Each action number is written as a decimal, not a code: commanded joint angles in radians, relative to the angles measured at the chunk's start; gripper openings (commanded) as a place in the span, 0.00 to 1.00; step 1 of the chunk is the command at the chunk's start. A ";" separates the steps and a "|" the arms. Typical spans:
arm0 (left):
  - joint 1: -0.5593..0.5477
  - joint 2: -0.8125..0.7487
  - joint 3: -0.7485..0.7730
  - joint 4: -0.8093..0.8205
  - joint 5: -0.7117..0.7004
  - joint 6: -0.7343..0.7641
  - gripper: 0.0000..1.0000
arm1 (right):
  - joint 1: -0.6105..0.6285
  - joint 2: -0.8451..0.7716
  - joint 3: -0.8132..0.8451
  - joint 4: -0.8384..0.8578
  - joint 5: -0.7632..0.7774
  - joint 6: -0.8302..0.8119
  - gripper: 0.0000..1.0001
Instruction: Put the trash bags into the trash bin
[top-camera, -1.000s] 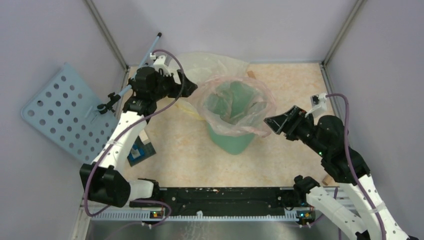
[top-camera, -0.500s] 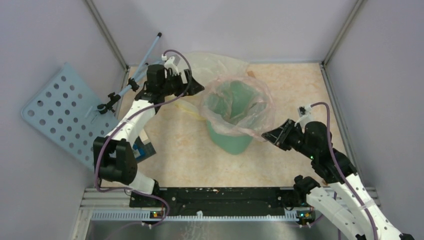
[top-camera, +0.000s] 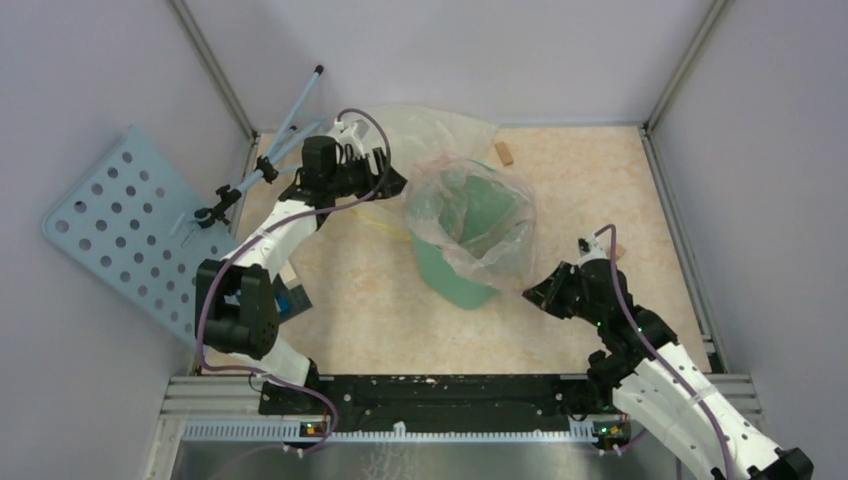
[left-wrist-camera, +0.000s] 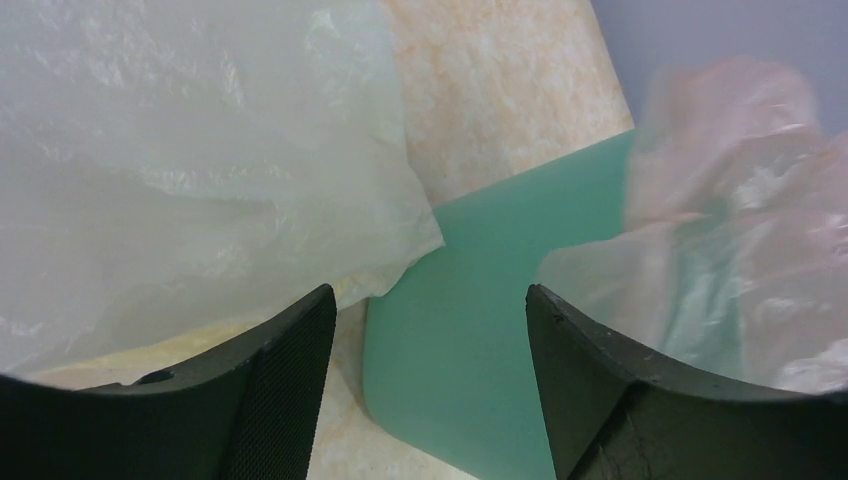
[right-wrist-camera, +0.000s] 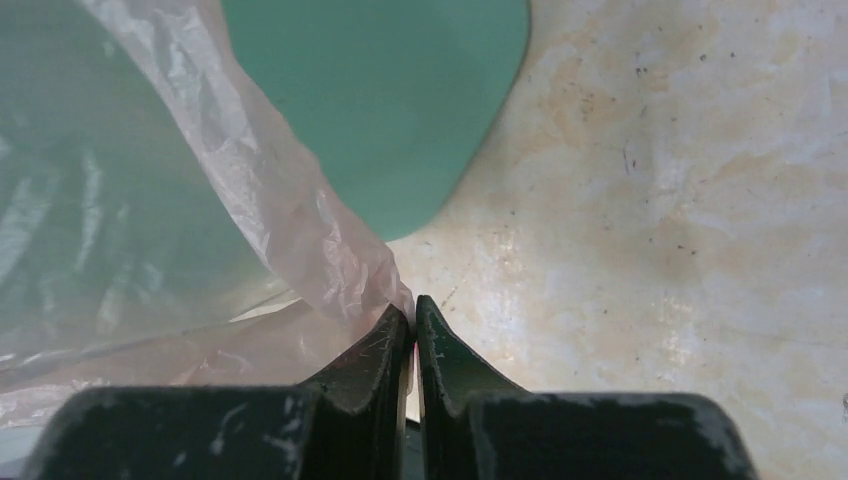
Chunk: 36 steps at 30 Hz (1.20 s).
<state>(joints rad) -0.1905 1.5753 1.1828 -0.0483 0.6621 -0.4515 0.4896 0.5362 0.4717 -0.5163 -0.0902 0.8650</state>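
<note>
The mint-green trash bin (top-camera: 455, 275) stands mid-table with the translucent pale-pink trash bag (top-camera: 478, 205) inside it and folded out over its rim. My right gripper (top-camera: 532, 293) is low at the bin's near-right side, shut on a stretched corner of the pink bag (right-wrist-camera: 300, 220); the film runs between the closed jaws (right-wrist-camera: 412, 312). My left gripper (top-camera: 397, 182) hovers at the bin's far-left side, open and empty. In the left wrist view the bin's side (left-wrist-camera: 480, 300) fills the gap between its fingers (left-wrist-camera: 290, 370), with pink film (left-wrist-camera: 740, 250) on the right.
A larger pale-yellow bag (top-camera: 425, 128) lies behind the bin, next to the left gripper (left-wrist-camera: 428, 305). A small brown block (top-camera: 505, 153) sits at the back. A blue perforated panel (top-camera: 115, 230) leans at the left wall, and a blue item (top-camera: 287, 300) lies under the left arm.
My right gripper has come down to the near side of the bin and shut on the pink bag's edge. The left gripper's jaws have narrowed a little.
</note>
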 joint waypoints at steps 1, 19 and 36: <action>0.005 0.006 -0.047 0.076 0.026 -0.003 0.74 | -0.008 0.014 -0.047 0.117 0.017 -0.002 0.08; 0.107 -0.219 -0.066 -0.042 -0.219 -0.041 0.69 | -0.008 -0.050 0.113 0.047 0.031 -0.178 0.48; 0.044 -0.316 -0.075 0.219 0.013 0.058 0.94 | -0.008 -0.030 0.077 0.091 0.005 -0.145 0.59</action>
<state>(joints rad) -0.1005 1.2377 1.0695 0.1574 0.6834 -0.4400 0.4892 0.5190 0.5499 -0.4568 -0.1024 0.7029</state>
